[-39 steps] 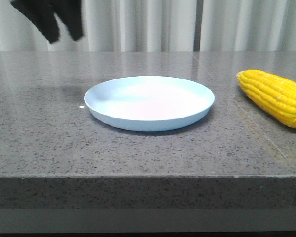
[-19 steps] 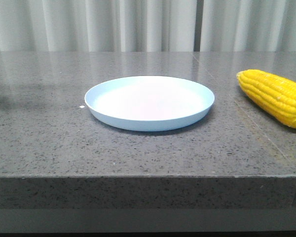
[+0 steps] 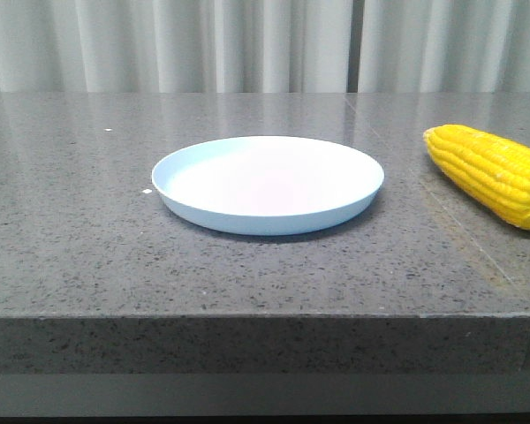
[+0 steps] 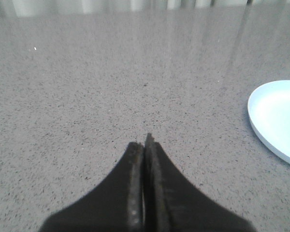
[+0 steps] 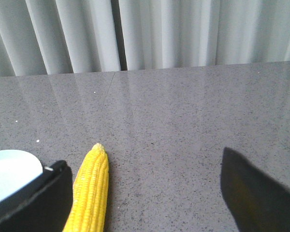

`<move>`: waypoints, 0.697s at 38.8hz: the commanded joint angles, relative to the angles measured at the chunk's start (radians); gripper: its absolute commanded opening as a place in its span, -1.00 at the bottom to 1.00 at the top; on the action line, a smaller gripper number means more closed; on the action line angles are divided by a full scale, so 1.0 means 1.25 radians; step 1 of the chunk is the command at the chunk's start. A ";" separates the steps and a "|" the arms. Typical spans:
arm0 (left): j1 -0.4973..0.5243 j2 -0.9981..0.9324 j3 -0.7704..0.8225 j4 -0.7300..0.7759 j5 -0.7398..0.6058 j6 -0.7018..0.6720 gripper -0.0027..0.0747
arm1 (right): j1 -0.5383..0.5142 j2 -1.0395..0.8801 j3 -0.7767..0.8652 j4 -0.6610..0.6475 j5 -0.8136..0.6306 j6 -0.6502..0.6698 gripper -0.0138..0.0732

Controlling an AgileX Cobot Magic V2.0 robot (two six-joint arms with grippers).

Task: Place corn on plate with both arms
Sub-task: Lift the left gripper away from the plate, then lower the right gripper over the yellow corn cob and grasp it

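The pale-blue plate (image 3: 268,183) sits empty near the middle of the grey stone table. The yellow corn (image 3: 493,172) lies on the table at the far right, tip pointing toward the plate, cut off by the frame edge. Neither gripper shows in the front view. In the left wrist view my left gripper (image 4: 145,145) is shut and empty over bare table, with the plate's rim (image 4: 261,125) off to one side. In the right wrist view my right gripper (image 5: 142,181) is open wide above the table; the corn (image 5: 91,188) lies between its fingers, close to one finger (image 5: 34,198).
The table's front edge (image 3: 265,314) runs across the front view. Pale curtains (image 3: 247,44) hang behind the table. A seam in the stone (image 3: 473,238) runs past the corn on the right.
One second ago a black gripper hung at the upper left of the front view. It has moved out of that view. Plate and corn have not moved.
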 commanded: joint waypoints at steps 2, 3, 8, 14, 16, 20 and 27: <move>0.003 -0.143 0.053 0.002 -0.069 -0.010 -0.98 | -0.005 0.013 -0.028 0.001 -0.059 -0.004 0.80; 0.003 -0.177 0.068 0.002 -0.069 -0.010 -0.98 | -0.005 0.013 -0.028 0.001 -0.059 -0.004 0.80; 0.003 -0.295 0.109 0.002 -0.067 -0.010 -0.98 | -0.005 0.013 -0.028 0.002 -0.060 -0.004 0.80; 0.003 -0.323 0.110 0.002 -0.074 -0.010 -0.98 | -0.005 0.058 -0.029 0.018 -0.072 -0.004 0.80; 0.003 -0.323 0.110 0.002 -0.074 -0.010 -0.98 | -0.005 0.116 -0.033 0.025 -0.077 -0.004 0.80; 0.003 -0.323 0.110 0.002 -0.074 -0.010 -0.98 | -0.004 0.283 -0.080 0.034 -0.060 -0.004 0.80; 0.003 -0.323 0.110 0.002 -0.074 -0.010 -0.98 | 0.044 0.560 -0.242 0.084 0.065 -0.004 0.80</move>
